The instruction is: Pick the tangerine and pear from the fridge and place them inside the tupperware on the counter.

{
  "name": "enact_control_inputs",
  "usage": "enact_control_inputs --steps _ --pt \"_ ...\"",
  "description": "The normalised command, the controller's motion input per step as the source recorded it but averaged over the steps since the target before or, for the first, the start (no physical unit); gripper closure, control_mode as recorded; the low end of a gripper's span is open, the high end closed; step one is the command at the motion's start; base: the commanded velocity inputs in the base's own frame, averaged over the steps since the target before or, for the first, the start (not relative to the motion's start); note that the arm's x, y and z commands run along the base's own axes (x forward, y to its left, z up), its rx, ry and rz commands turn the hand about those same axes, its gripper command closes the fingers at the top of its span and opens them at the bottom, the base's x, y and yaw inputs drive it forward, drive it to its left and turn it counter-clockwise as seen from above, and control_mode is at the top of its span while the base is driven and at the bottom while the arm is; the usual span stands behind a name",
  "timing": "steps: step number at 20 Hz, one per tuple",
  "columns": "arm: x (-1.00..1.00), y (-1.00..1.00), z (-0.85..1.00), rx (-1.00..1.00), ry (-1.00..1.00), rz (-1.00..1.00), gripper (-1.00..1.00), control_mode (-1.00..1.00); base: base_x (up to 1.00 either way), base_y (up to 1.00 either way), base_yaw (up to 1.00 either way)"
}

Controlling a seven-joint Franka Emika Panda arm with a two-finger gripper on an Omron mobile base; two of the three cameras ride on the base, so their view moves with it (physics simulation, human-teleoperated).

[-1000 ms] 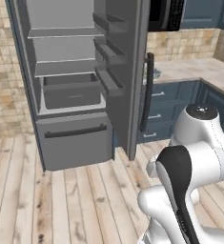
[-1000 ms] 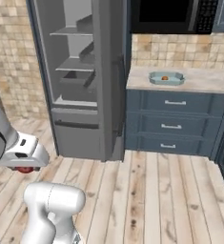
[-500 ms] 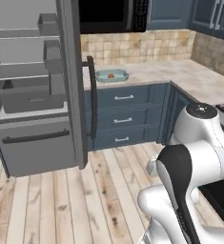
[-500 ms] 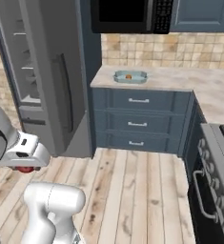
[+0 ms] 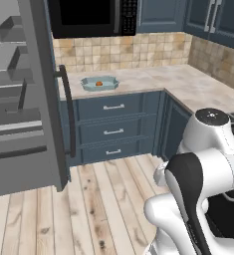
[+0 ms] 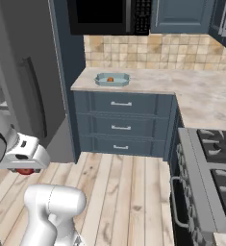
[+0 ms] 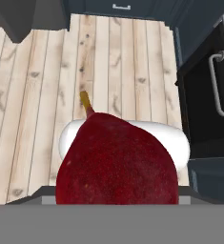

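Your tool (image 6: pixel 24 169), at the lower left of the right base view, grips the pear (image 7: pixel 116 159), which bulks large in the lower centre of the hand view. The tangerine (image 5: pixel 99 83) already sits in the tupperware (image 5: pixel 111 84) on the desk (image 5: pixel 153 79), upper centre of the left base view, so half the job looks done; the pear is left to deliver. The open fridge (image 5: pixel 24 99) stands at far left, its door (image 5: pixel 51 104) beside the drawers (image 6: pixel 121 125). A stove (image 6: pixel 210 163) flanks the right; bare floor (image 5: pixel 88 199) lies between.
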Motion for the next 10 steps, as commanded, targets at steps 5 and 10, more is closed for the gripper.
enact_control_inputs --steps 5,10 --pt "0.00 0.00 0.00 0.00 0.00 0.00 1.00 1.00 1.00 -0.32 0.00" --pt "0.00 0.00 0.00 0.00 0.00 0.00 1.00 1.00 1.00 -0.51 0.03"
